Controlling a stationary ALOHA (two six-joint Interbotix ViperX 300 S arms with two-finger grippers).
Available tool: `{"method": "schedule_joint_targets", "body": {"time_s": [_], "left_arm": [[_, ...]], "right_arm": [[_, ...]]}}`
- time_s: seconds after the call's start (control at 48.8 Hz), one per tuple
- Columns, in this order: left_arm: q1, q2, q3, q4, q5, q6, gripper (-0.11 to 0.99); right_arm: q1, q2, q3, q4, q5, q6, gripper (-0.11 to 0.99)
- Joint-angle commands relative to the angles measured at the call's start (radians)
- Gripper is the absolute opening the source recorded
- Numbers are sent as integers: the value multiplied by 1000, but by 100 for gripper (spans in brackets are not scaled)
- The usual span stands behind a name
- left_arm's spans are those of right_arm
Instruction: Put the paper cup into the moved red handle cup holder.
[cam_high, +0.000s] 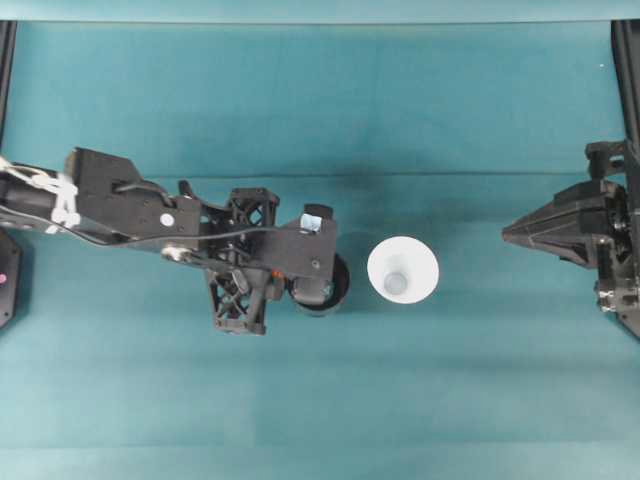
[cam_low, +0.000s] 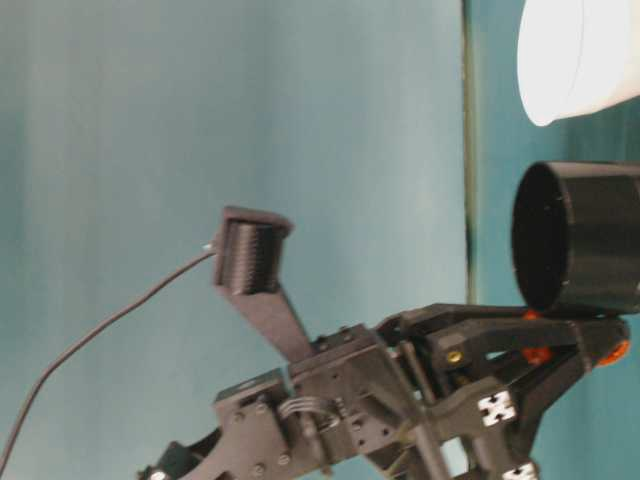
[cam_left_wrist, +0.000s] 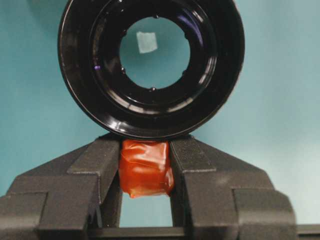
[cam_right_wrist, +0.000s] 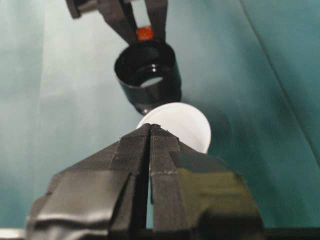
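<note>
The left gripper (cam_left_wrist: 146, 170) is clamped on the orange-red handle tab (cam_left_wrist: 145, 167) of the red handle cup holder (cam_high: 322, 288), near the centre of the teal table (cam_high: 320, 400). The paper cup (cam_high: 402, 270) stands mouth up just beside the holder, at its 3 o'clock. The right gripper (cam_high: 510, 232), jaws pressed together on nothing, sits well apart, at the cup's 3 o'clock. No writing is legible anywhere.

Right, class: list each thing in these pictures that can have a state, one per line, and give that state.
Paper cup: upright on the table, mouth up, empty, not held.
Cup holder: empty, held by its orange-red handle, beside the cup and apart from it.
Left end effector: shut on the handle.
Right end effector: shut, holding nothing, short of the cup.
</note>
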Motion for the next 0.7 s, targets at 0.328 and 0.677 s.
{"method": "schedule_joint_targets", "body": {"time_s": [0.328,0.677], "left_arm": [[0,12,9,2,-60,-5,26],[20,14,11,2,-63,-6,27]], "right_arm": [[-3,5,-17,2,-3,8,-10],[-3,6,-17,2,-3,8,-10]]}}
